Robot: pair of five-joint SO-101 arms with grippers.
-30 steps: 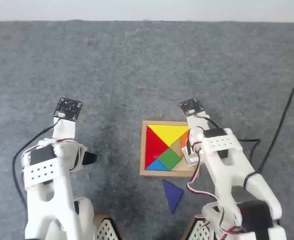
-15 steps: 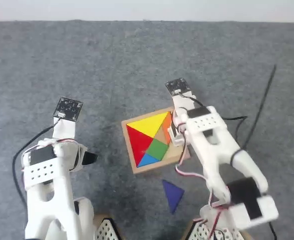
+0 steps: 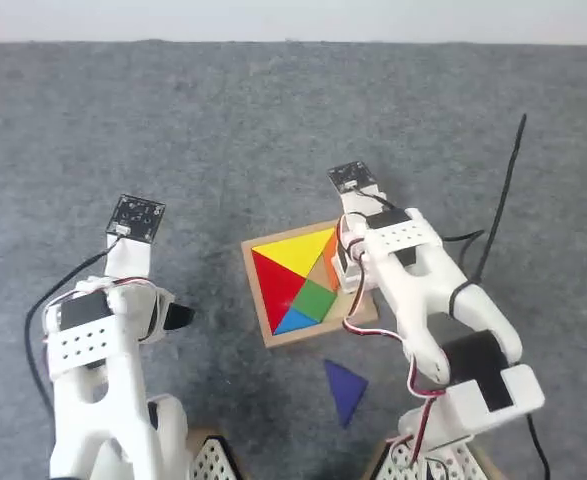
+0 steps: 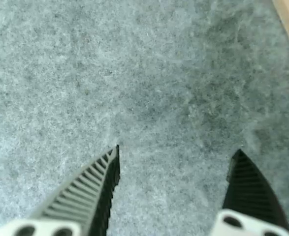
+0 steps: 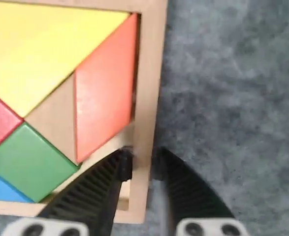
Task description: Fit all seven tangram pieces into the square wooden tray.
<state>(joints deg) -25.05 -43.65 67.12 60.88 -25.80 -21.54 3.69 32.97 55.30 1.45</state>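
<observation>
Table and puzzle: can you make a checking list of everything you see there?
Surface: grey fuzzy mat.
Job's things: square wooden tray, skewed, with yellow piece and others inside; dark blue triangle outside on the mat.
Clutter: nothing seen.
Grippers: left gripper open over bare mat; right gripper pinching the tray's wall.
Cables: black cable beside the right arm.
Surroundings: pale wall at the far edge.

**Six pieces in, one out**

The wooden tray (image 3: 313, 335) sat flat and skewed. Inside lay a big yellow triangle (image 3: 298, 250), a red triangle (image 3: 276, 285), a green square (image 3: 318, 298), a small blue triangle (image 3: 295, 320), an orange piece (image 3: 331, 255) along one wall and a tan triangle (image 3: 323, 271) beside it. A bare gap showed by the orange. The dark blue piece (image 3: 346, 388) lay loose outside, near the tray but not touching it.
</observation>
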